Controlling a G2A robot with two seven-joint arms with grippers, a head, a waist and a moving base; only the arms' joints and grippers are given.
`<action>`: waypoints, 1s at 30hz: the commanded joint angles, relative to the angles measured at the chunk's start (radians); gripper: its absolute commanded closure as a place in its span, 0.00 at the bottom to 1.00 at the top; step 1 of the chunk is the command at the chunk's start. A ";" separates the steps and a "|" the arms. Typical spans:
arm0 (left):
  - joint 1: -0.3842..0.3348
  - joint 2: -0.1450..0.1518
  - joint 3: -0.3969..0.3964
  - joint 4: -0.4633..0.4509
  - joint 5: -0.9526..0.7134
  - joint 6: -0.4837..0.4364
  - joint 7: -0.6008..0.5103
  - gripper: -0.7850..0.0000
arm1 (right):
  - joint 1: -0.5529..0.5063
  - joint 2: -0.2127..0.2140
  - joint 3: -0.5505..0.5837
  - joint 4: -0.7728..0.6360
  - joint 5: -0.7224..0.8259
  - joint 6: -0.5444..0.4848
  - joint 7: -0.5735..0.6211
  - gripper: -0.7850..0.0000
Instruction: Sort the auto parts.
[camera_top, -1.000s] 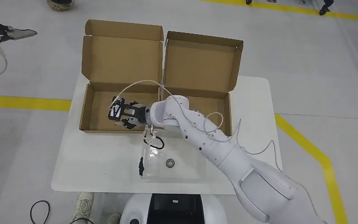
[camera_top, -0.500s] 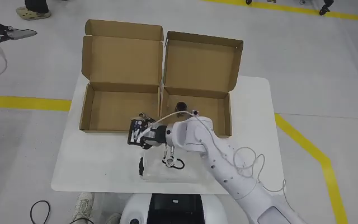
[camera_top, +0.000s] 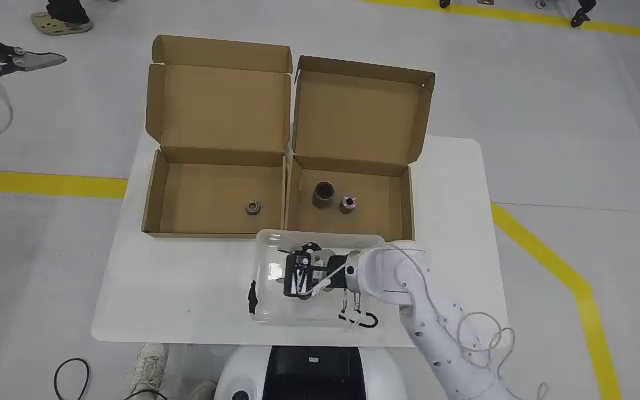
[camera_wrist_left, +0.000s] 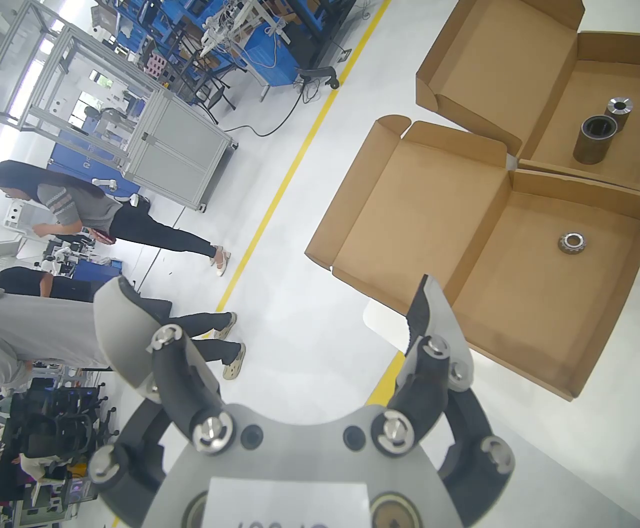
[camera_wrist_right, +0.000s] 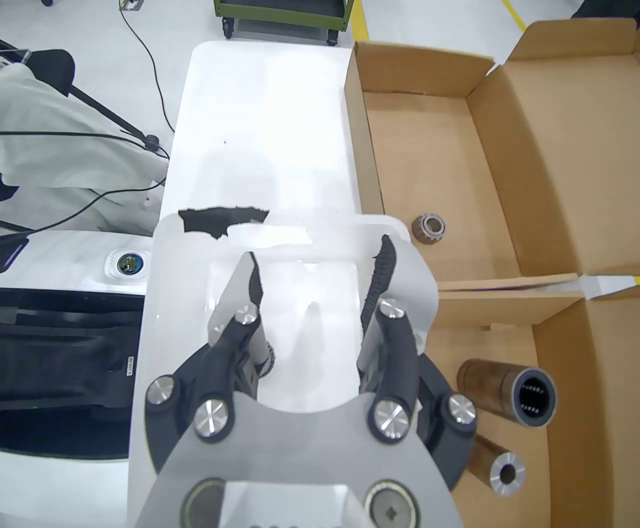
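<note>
**Hazards at the Tray Pick**

Clock positions are read on the top view, with 12 o'clock away from the robot.

The table (camera_top: 440, 200) carries two open boxes, the left box (camera_top: 200, 192) at 11 o'clock and the right box (camera_top: 380, 195) at 1 o'clock. The clear tray (camera_top: 268, 305) sits at 6 o'clock, near the table edge. The right gripper (camera_wrist_right: 317, 255) hangs over the tray, half open and holding nothing. The left gripper (camera_wrist_left: 267, 292) stands toward 9 o'clock, well apart from the tray, fully open and empty.

The right box holds a tube (camera_top: 323, 192) and a smaller bushing (camera_top: 347, 203). The left box holds a bearing (camera_top: 253, 207). One small ring (camera_wrist_right: 266, 357) lies in the tray, mostly hidden under the right gripper's linkage.

1. The ring lies behind the fingertips, not between them. Closing here probably grips air.
2. A steep descent may strike the tray wall or floor. The tray looks light and could slide toward the 6 o'clock edge.
3. The ring is round and may roll or squirt free.
4. The ring resembles the bearing, so placing it in the right box would likely be a sorting error.
</note>
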 joint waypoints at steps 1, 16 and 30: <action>0.000 0.000 0.000 0.000 0.000 0.000 0.000 0.00 | -0.012 0.012 0.009 -0.001 -0.018 0.001 0.027 0.54; 0.000 0.000 0.000 0.000 0.000 0.000 0.000 0.00 | 0.026 0.076 -0.097 0.060 0.030 0.001 0.172 0.55; 0.000 0.000 0.000 0.000 0.000 0.000 0.000 0.00 | 0.059 0.089 -0.151 0.084 0.035 0.040 0.219 0.53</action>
